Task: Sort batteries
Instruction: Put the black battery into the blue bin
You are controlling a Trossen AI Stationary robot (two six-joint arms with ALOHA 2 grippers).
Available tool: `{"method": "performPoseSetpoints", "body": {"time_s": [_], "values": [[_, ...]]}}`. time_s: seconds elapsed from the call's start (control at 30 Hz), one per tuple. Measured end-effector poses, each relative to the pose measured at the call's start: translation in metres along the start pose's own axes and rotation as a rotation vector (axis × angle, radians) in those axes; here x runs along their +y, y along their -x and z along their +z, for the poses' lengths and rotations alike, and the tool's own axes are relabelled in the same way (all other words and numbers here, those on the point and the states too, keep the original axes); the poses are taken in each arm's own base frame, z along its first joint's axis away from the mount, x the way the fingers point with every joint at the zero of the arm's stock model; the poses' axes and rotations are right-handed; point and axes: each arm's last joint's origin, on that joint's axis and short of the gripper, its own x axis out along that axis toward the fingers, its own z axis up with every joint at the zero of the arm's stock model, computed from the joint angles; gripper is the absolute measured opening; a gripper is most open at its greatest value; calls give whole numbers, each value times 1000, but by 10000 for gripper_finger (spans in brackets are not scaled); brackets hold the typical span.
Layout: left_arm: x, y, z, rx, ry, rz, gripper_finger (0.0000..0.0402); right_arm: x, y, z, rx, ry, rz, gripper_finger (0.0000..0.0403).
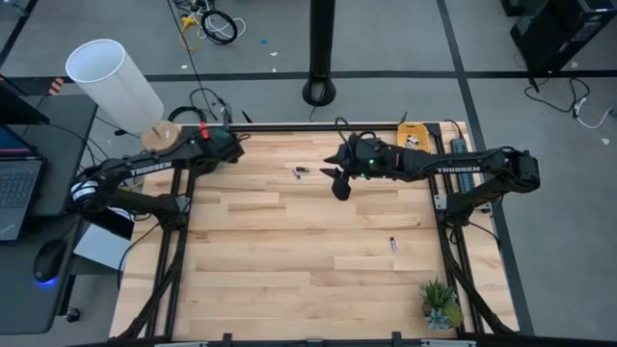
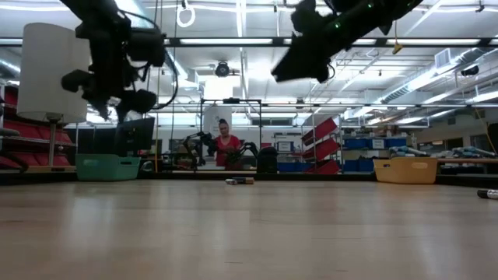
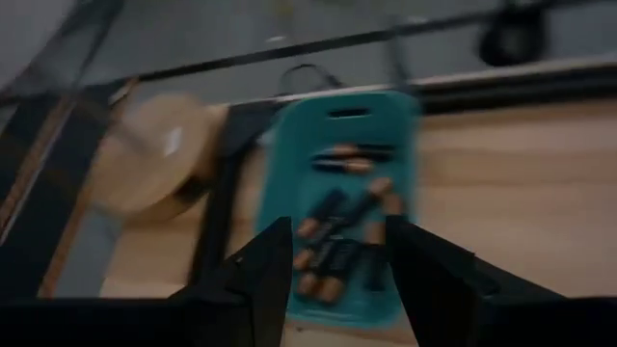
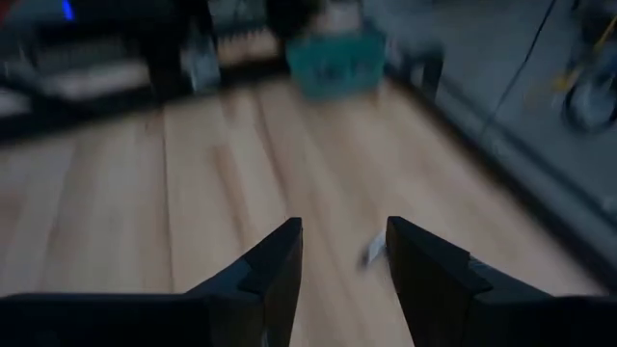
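While spread above the teal tray (image 3: 347,207) of batteries (image 3: 333,246), left pincer (image 3: 333,280) hovers empty — right pincer (image 4: 342,260) spread mid-table.

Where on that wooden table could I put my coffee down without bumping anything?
The near half of the pale wooden table is bare but for one loose battery, between the small potted plant and the left edge. The far edge is crowded: both dark arms, the teal tray of batteries, loose batteries.
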Motion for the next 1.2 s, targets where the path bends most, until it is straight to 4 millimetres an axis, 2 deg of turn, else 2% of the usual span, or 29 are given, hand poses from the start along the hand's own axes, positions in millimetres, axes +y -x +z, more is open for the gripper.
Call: {"method": "performPoseSetpoints", "body": {"time_s": [0.1,0.23,0.33,0.43,0.6,0.67,0.8,1.0,1.1,1.2], "values": [[-14,12,6,1,-133,-164,181,-3,1,-15,162,-34,15,161],[-41,31,11,-12,-216,-548,181,-6,0,-36,343,-67,27,173],[-68,40,10,-88,-208,-775,181,-6,-3,-44,296,-76,39,181],[-95,41,2,-151,-251,-869,181,-9,-7,-56,251,-96,64,184],[-116,40,-9,-51,-196,-922,181,-17,-15,-67,139,-70,71,180],[-118,44,-12,-36,-177,-935,181,-24,-25,-71,130,-58,55,179],[-120,51,-19,-28,-199,-957,181,-40,-58,-88,183,-59,40,183],[-119,58,-29,40,-192,-962,181,-58,-105,-88,241,-26,20,197],[-119,62,-33,63,-170,-972,181,-63,-121,-77,278,22,19,200],[-120,66,-37,73,-141,-967,181,-68,-135,-65,394,32,21,197]]}}
